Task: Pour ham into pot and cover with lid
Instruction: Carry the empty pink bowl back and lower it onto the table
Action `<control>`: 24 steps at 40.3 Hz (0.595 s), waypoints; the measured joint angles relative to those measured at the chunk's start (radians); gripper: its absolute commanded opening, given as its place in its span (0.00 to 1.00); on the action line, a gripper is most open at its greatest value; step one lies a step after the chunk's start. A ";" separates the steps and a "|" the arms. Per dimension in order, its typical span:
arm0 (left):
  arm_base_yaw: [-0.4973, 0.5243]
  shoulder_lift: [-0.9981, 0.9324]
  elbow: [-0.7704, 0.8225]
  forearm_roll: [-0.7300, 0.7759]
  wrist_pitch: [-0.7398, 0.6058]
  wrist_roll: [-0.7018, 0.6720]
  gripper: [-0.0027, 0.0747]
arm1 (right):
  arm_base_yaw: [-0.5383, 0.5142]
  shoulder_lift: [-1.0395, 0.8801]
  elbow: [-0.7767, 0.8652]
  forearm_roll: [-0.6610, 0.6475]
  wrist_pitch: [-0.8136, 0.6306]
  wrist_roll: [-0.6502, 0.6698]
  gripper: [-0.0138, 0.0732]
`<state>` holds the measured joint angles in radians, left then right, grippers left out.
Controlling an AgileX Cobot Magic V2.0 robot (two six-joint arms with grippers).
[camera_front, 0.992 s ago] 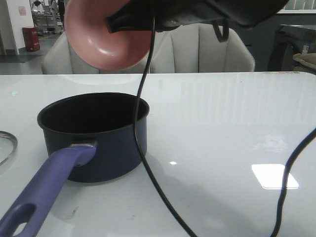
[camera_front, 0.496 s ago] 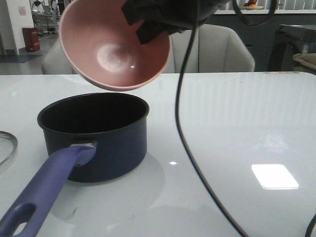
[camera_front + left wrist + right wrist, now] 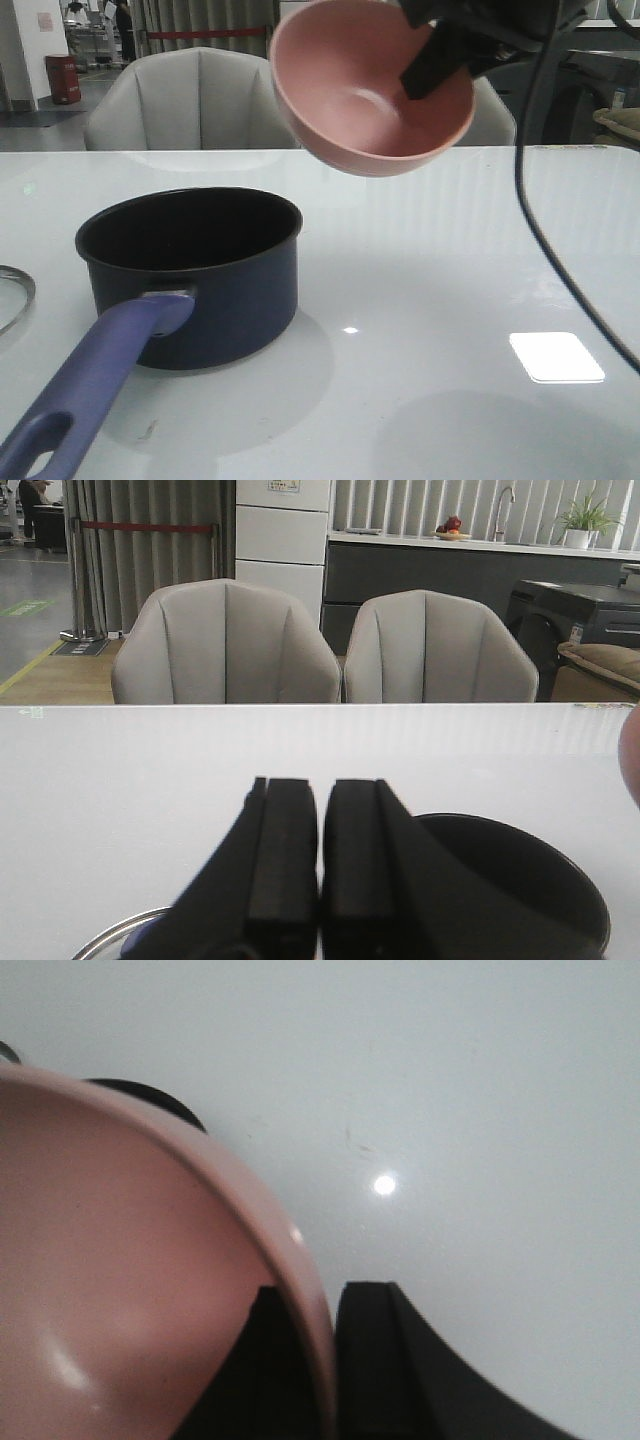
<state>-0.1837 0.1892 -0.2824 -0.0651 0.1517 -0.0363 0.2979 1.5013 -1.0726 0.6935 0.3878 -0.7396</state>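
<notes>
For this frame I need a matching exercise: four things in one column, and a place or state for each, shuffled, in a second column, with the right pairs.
Things:
1. pink bowl
2. pot
3. lid
4. left end effector

States:
A. shut, holding nothing
B. held in the air by its rim, tilted, inside bare
C. standing on the table, handle pointing toward the camera
D. only its rim shows at the left edge of the front view

Pairs: 1-B, 2-C, 3-D, 4-A

The right end effector is what clamps the bowl's rim.
</notes>
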 measured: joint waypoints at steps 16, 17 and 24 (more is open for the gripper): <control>0.000 0.000 0.000 0.000 0.000 0.000 0.18 | -0.188 0.000 0.000 -0.261 0.138 0.257 0.32; 0.000 0.000 0.000 0.000 0.000 0.000 0.18 | -0.193 0.000 0.000 -0.276 0.148 0.272 0.32; 0.000 0.000 0.000 0.000 0.000 0.000 0.18 | -0.223 0.049 0.000 -0.352 0.234 0.395 0.32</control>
<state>-0.1837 0.1892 -0.2824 -0.0651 0.1517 -0.0363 0.0752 1.5503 -1.0726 0.3419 0.6219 -0.3442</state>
